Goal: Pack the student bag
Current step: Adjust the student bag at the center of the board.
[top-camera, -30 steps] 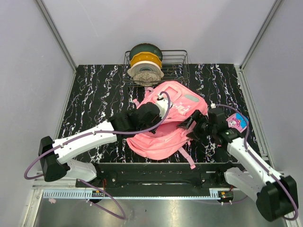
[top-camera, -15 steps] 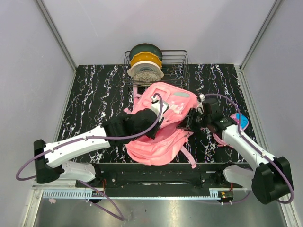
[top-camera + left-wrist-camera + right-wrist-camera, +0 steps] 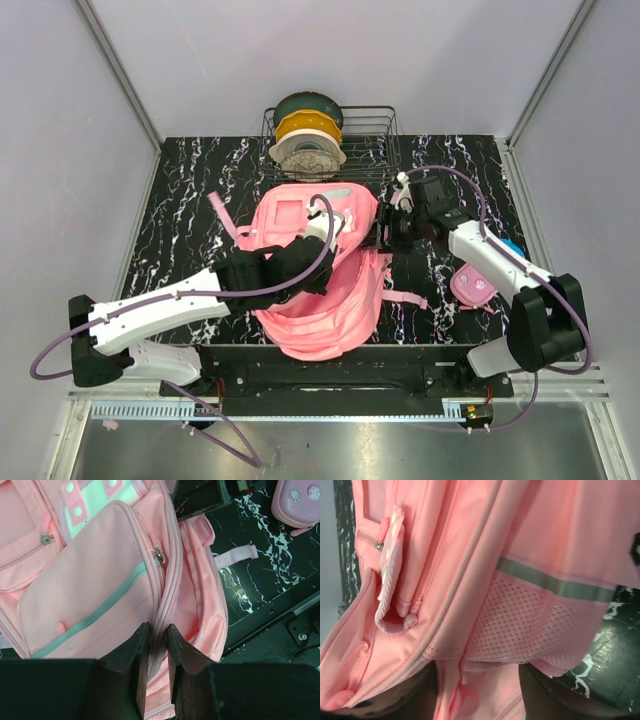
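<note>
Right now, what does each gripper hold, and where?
Left gripper pinches the student bag by the zippered rim of its main opening. Right gripper straddles its side fabric; it is not gripping it.

The left end effector pinches the zip edge of the pink bag. A strap lies on the desk, with a pencil case beyond it.
</note>
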